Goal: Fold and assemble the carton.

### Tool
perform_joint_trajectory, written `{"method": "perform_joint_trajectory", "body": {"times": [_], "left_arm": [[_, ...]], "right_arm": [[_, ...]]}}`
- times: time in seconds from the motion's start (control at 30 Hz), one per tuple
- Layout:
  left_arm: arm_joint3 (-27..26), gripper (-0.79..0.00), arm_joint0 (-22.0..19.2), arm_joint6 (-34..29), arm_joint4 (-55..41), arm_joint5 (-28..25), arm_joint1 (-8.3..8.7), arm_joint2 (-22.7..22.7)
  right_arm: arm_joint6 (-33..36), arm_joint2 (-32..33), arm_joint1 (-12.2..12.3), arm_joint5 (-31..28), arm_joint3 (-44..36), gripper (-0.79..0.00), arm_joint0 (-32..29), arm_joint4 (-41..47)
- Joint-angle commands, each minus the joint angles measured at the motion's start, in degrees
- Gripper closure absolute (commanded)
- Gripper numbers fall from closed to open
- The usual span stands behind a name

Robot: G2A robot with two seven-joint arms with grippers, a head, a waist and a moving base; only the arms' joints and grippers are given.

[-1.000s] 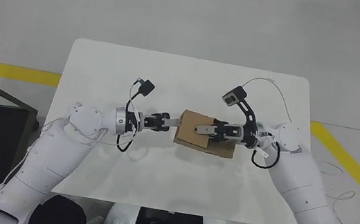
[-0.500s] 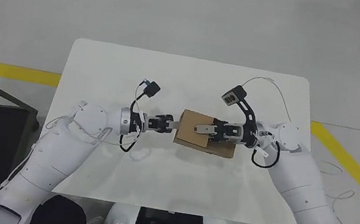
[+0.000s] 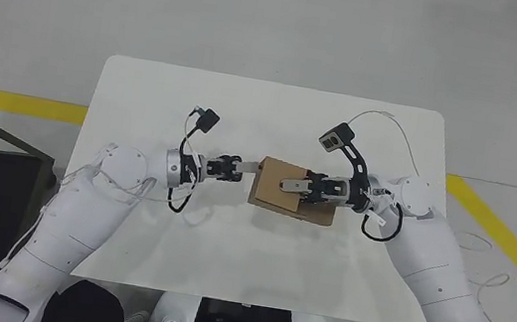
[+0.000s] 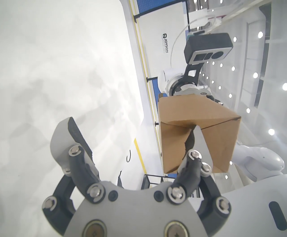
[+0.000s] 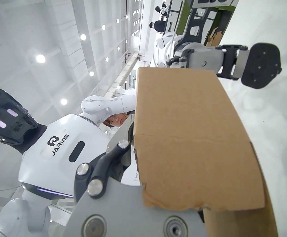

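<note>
The brown cardboard carton (image 3: pixel 294 192) sits over the middle of the white counter (image 3: pixel 148 94), a little toward its right edge. It is squared up into a box shape and lies lengthwise between my two arms. I cannot tell whether it rests on the counter or hangs just above it.

My right end effector (image 3: pixel 297 185) comes in from the right edge and lies along the carton's top. It is pinching the carton's upper wall, one finger outside and the other hidden behind the cardboard. The cardboard edge nearest that wrist is ragged.

My left end effector (image 4: pixel 133 125) is spread wide at the carton's left end. One finger's tip is at the seam where the end flaps meet, and I cannot tell whether it touches. The other finger stands clear of the cardboard, on the side toward the counter's top. A flap at that end is folded inward.
</note>
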Motion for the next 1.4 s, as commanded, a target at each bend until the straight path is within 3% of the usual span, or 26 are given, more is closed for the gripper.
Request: {"method": "perform_joint_trajectory", "body": {"times": [0.0,0.13,0.4,0.57,0.7,0.9,0.93,1.0,1.17,1.37], "left_arm": [[-0.2,-0.785,1.0,1.2,0.3,-0.1,0.22,-1.3],[-1.3,-0.785,2.5,4.5,1.2,-2.1,0.48,-3.4],[-1.8,-0.785,4.5,14.2,9.9,-13.0,0.58,-5.2],[-1.3,-0.785,5.8,19.3,18.8,-20.4,0.88,-7.1],[-0.4,-0.785,6.4,21.1,22.1,-22.8,0.99,-7.7],[-0.3,-0.785,6.4,21.2,22.1,-23.0,1.00,-7.8],[-0.3,-0.785,6.4,21.2,22.1,-23.0,1.00,-7.8],[-0.3,-0.785,6.4,21.2,22.1,-23.0,1.00,-7.8],[-0.3,-0.785,6.4,21.2,22.1,-23.0,1.00,-7.8],[-0.3,-0.785,6.4,21.2,22.1,-23.0,1.00,-7.8]], "right_arm": [[0.0,0.0,0.0,0.0,0.2,0.000,0.0,-0.2],[-0.6,-0.2,-0.1,0.8,0.8,0.000,0.2,-1.0],[-5.2,-1.1,-0.4,2.5,4.0,0.000,1.3,-4.5],[-9.8,-4.5,-1.2,3.2,8.4,0.000,3.3,-12.7],[-12.7,-8.6,-2.5,3.3,13.2,0.000,5.7,-18.2],[-12.4,-12.5,-5.3,1.5,20.2,0.000,9.1,-16.1],[-12.3,-13.0,-5.7,1.2,21.3,-0.154,9.7,-16.0],[-12.7,-13.8,-6.3,0.7,23.7,-0.785,11.0,-16.6],[-16.8,-14.4,-6.8,-1.2,27.3,-0.785,13.5,-21.5],[-19.3,-11.7,-5.2,-1.8,26.0,-0.785,12.6,-24.4]]}}
